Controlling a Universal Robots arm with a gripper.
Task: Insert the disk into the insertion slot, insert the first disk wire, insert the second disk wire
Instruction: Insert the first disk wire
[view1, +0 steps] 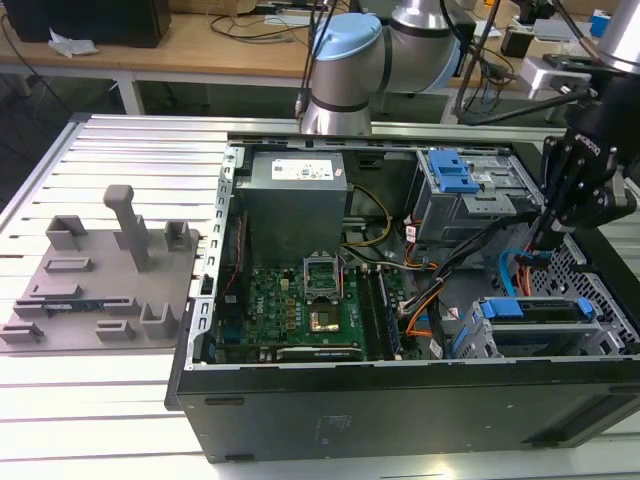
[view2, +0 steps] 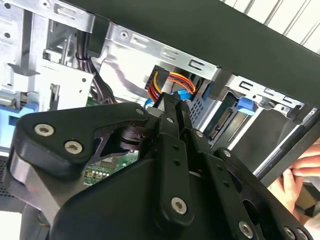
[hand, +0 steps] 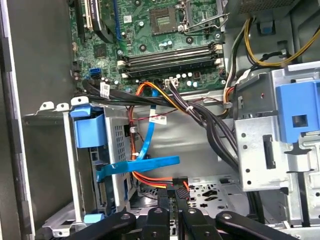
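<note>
Looking down into an open computer case (view1: 400, 420) lying on a slatted metal bench (view1: 120, 400). Starting at the exterior view's left: grey fixture plate (view1: 100, 290) on the bench, just beside the case. Moving right, inside the case: green motherboard (view1: 300, 300) with a grey power supply (view1: 295, 195) behind it, then a drive box (view1: 455, 180) with a blue latch. Farther right, low in the case: the disk (view1: 540, 325) in its blue frame, seated in the slot (hand: 119, 142), a grey cage with perforated sides. Hanging just above the disk, at the exterior view's far right: the black end of the arm (view1: 585, 170). Pinching the small dark plug of the second wire (hand: 152, 181), a bundle of red and orange strands, with fingers (hand: 165, 202) clamped together on it, near the disk's end in the first wrist view. Curving down from the motherboard toward the disk: the light-blue first wire (hand: 148, 135), passing just beside the fingers. Cannot tell whether plugged in. Glimpsing a person's hand (view2: 300, 175) outside the case in the second wrist view.
</note>
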